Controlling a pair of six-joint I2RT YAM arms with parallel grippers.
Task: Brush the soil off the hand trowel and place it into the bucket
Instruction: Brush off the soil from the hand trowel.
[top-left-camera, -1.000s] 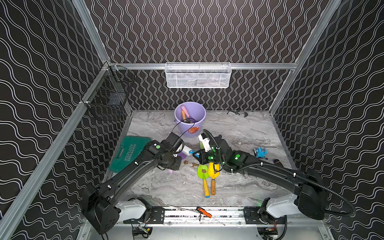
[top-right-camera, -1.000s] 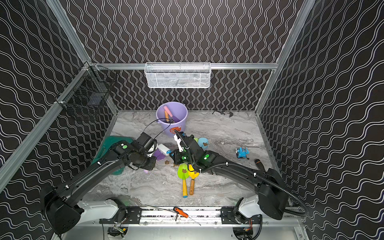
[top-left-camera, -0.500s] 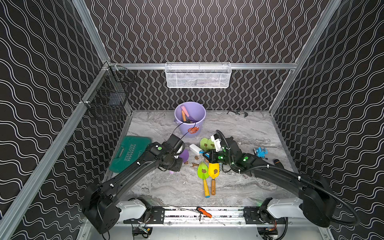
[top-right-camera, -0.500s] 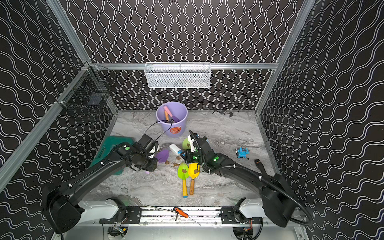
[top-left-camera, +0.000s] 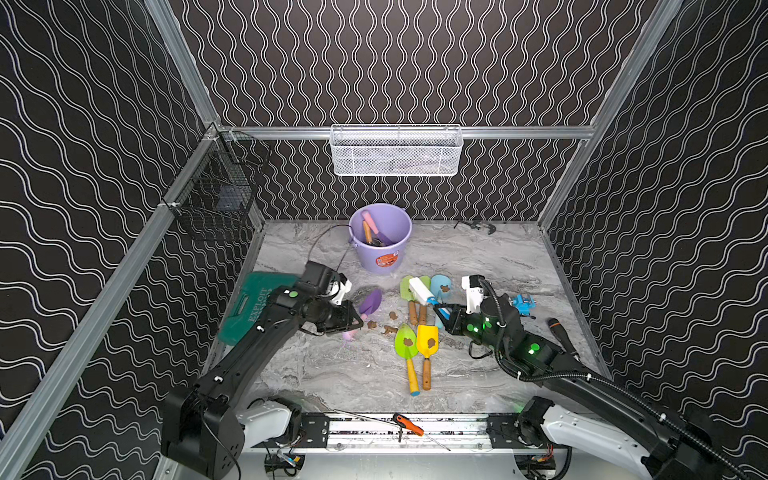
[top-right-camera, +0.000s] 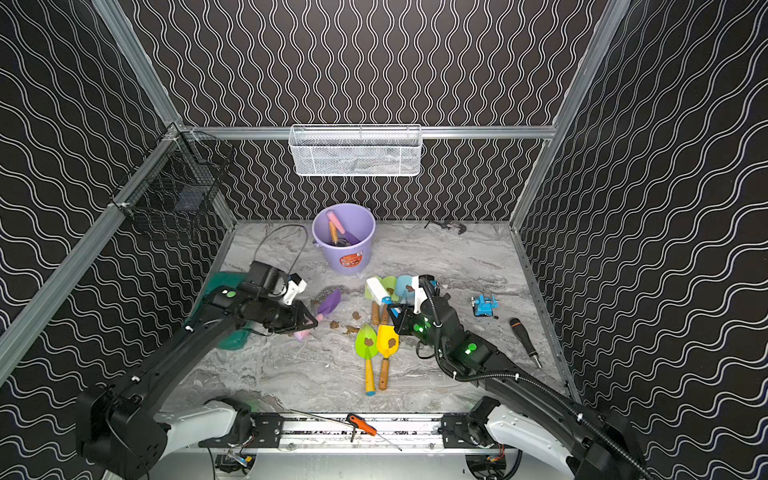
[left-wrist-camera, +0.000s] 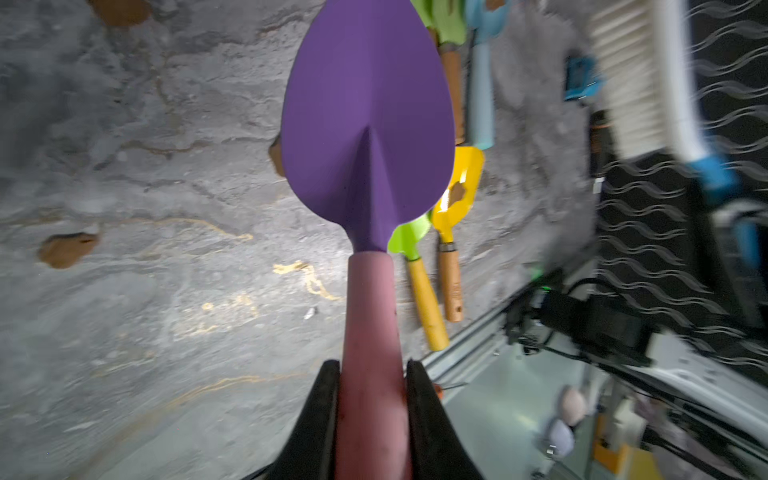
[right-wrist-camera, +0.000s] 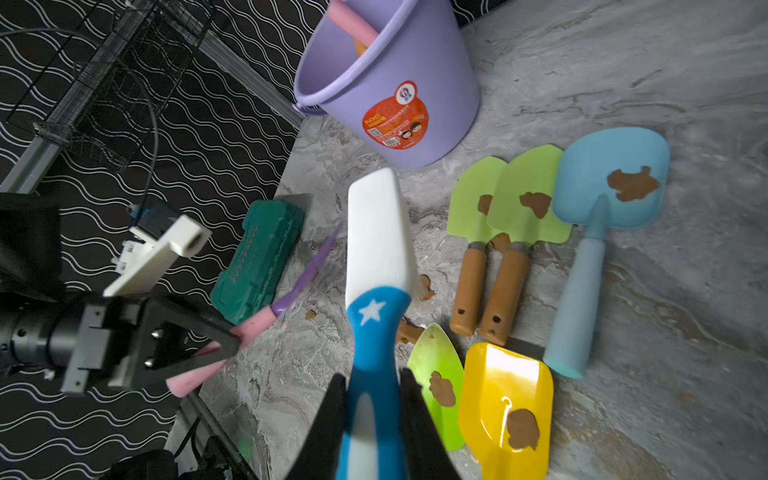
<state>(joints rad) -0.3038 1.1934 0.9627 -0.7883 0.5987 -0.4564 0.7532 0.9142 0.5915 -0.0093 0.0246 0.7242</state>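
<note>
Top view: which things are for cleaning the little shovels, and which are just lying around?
For the job: purple trowel in the left gripper, brush in the right gripper, soil, bucket, other soiled trowels.
Just lying about: green case, small blue vise, black-handled tool, orange-handled screwdriver, white mesh basket, black wire basket.

My left claw (left-wrist-camera: 372, 368) and right claw (right-wrist-camera: 372, 376) are black. The pointed hand trowel (left-wrist-camera: 368, 124) is purple in the blade and pink in the handle; the plastic brush (right-wrist-camera: 380, 241) is white with a blue grip bearing a white star. Brown soil clumps (left-wrist-camera: 66, 249) dot the grey marbled tabletop (left-wrist-camera: 166, 332). The round plastic bucket (right-wrist-camera: 449, 62) is lavender, its sticker (right-wrist-camera: 395, 116) orange.
</note>
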